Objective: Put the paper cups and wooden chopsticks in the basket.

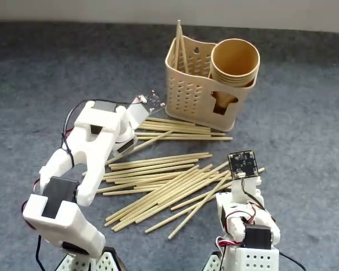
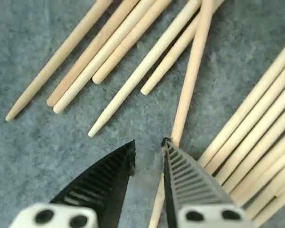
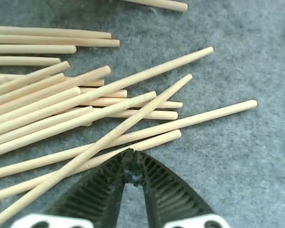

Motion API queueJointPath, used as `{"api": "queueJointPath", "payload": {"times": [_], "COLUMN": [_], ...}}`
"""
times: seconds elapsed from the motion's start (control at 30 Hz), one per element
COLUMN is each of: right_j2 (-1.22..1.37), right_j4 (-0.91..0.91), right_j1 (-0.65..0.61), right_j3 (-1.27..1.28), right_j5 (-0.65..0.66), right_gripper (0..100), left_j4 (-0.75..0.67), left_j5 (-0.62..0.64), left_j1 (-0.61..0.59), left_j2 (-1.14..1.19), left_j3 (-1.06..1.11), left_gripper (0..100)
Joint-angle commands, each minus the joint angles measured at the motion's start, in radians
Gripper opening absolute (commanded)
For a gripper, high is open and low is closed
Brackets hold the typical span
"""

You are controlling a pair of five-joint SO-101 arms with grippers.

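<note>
Your right gripper [image 3: 134,154] is sitting closed on nothing, its ribbed black tips touching. Round, pale wooden chopsticks [image 3: 109,90] are lying crisscrossed just beyond those tips on the grey, felt-like surface [image 1: 305,169]. Your left gripper [image 2: 148,142] is hovering slightly open over the same fuzzy surface, and one of the tapered chopsticks is crossing beneath one finger. Farther off, the perforated beige plastic basket [image 1: 186,96] is holding a nested stack of paper cups [image 1: 235,59] in one compartment, with two more chopsticks leaning upright in the other.

No text, label or number can be read anywhere.
</note>
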Motion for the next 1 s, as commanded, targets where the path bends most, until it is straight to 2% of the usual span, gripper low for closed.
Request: {"api": "queueJointPath", "payload": {"times": [0.0,0.2,0.37,0.67,0.97], "right_j2": [-0.012,-0.012,-0.012,-0.012,-0.012], "right_j4": [-0.001,-0.001,-0.001,-0.001,-0.001], "right_j1": [0.01,0.01,0.01,0.01,0.01], "right_j3": [0.154,0.154,0.154,0.154,0.154], "right_j5": [0.009,0.009,0.009,0.009,0.009], "right_gripper": [0.6,0.6,0.6,0.6,0.6], "left_j4": [-0.06,-0.071,-0.104,0.008,0.068], "left_j5": [0.08,0.089,0.089,0.089,0.146], "left_j1": [0.019,0.025,0.025,0.021,0.059], "left_j2": [-0.054,-0.047,0.061,0.16,-0.07], "left_j3": [-0.001,0.002,-0.025,-0.168,-0.097], "left_gripper": [11,11,11,11,11]}}
